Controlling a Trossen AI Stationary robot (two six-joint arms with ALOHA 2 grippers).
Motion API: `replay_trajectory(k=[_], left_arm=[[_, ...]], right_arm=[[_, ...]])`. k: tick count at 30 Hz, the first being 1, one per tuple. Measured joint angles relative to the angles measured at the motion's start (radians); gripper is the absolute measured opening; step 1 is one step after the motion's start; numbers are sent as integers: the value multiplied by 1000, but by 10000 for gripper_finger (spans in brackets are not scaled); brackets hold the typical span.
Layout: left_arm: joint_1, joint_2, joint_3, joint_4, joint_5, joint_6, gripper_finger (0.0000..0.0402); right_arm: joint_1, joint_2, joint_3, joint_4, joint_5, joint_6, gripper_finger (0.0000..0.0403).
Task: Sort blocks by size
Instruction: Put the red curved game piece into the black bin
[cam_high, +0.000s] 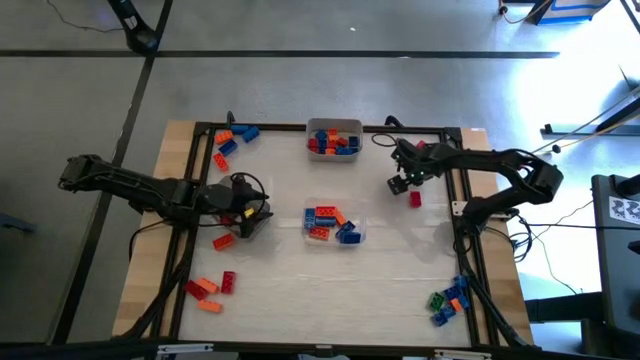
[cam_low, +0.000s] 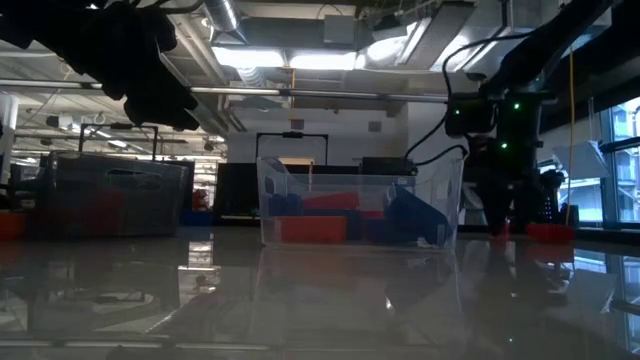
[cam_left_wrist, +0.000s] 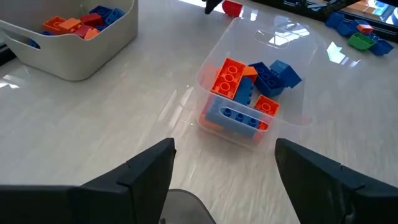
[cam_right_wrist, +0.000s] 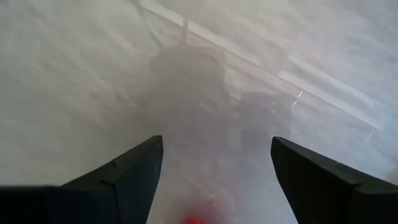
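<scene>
Blocks lay in several places when we looked down on the table (cam_high: 290, 300). We saw a clear tray (cam_high: 334, 224) at the middle holding orange and blue blocks (cam_high: 322, 218), and a white tray (cam_high: 334, 139) at the far edge holding more red, orange and blue ones. Loose groups sat near the corners: a red, orange and blue cluster (cam_high: 232, 140) at the far left, red and orange bricks (cam_high: 211, 288) at the near left, and a blue, green and orange pile (cam_high: 449, 299) at the near right.

We found the left gripper (cam_high: 252, 207) left of the clear tray, its jaws wide apart and holding nothing; its wrist view looked past both fingers (cam_left_wrist: 146, 171) at the clear tray (cam_left_wrist: 249, 99). A red block (cam_high: 223, 241) lay on the table just beside this gripper, on its near side.

We found the right gripper (cam_high: 401, 183) right of the white tray, pointed down at the table with its jaws spread and empty. A single red block (cam_high: 415, 199) lay just beside it, and its wrist view showed a red blur (cam_right_wrist: 198, 219) between the fingers (cam_right_wrist: 127, 168), too soft for us to tell whether they touched it.
</scene>
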Motion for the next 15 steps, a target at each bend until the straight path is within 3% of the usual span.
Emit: replay_trajectory(k=[8, 15], left_arm=[[0, 0, 0, 1, 0, 0, 265], [0, 0, 0, 30, 0, 0, 265]], right_arm=[[58, -127, 0, -158, 8, 103, 298], [163, -121, -1, -224, 24, 266, 298]])
